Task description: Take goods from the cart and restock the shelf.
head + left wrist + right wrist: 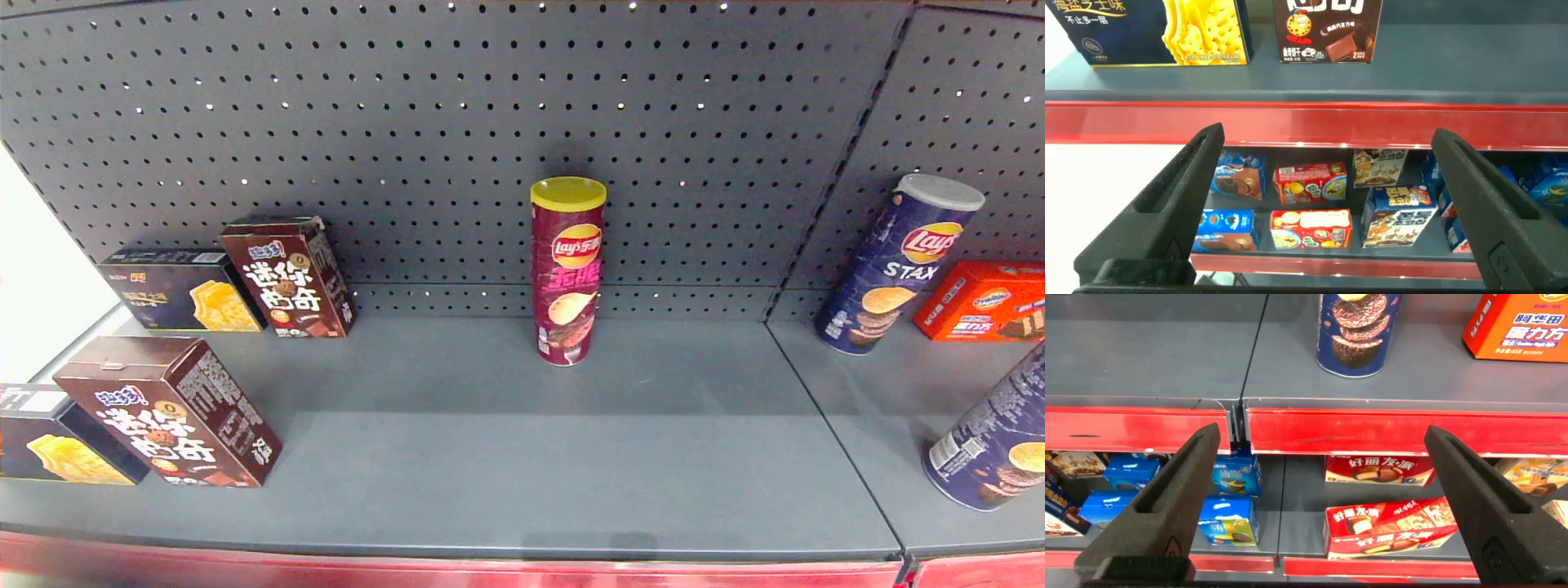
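Stock on the shelf (pixel 506 457), by the head camera: one magenta chip can (pixel 567 273) stood upright at centre, cookie boxes (pixel 175 408) toward nine o'clock, blue cans (pixel 894 265) toward three. Such a can would likely be light, stiff yet dentable, and slick, so a mid-body hold across the tube looked safest. By the left wrist camera, the left end effector (pixel 1327 139) gaped wide and empty, facing the red edge (pixel 1306 122). By the right wrist camera, the right end effector (pixel 1323 434) was equally wide and empty.

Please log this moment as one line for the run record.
left gripper open, empty | right gripper open, empty | maroon can upright on shelf
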